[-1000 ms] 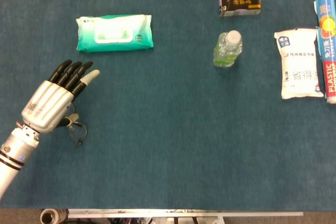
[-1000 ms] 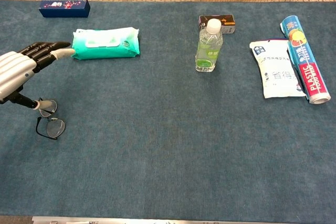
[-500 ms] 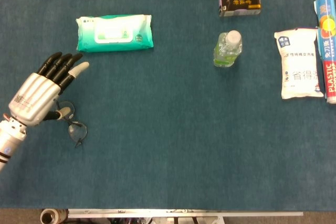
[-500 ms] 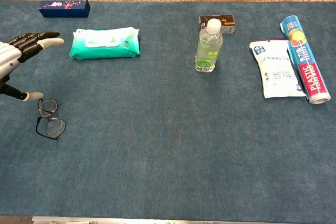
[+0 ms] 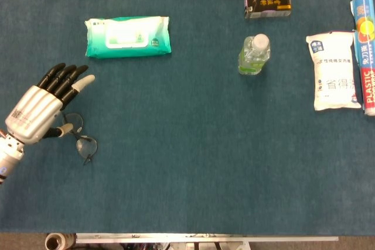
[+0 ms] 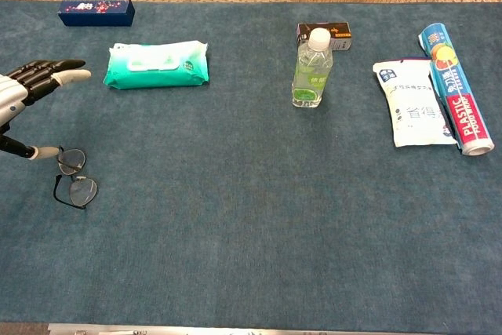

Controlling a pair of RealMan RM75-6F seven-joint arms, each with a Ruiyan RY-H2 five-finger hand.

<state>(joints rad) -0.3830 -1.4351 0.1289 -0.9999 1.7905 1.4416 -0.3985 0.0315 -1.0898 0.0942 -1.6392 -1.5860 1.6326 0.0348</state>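
Head view shows the left hand (image 5: 40,108), fingers spread and holding nothing, with thin-framed clear-lensed spectacles (image 5: 81,137) just beside its thumb, their long axis running diagonally away from the palm.

The counter (image 5: 193,162) is a plain dark teal. The left hand (image 5: 44,103) has a silver back and black fingers with pale tips on the thumb and index finger. The glasses (image 5: 82,139) have thin dark rims. The pack of wipes (image 5: 128,37) is mint green with a white label. The bottle (image 5: 254,54) is clear with a green label and a white cap.
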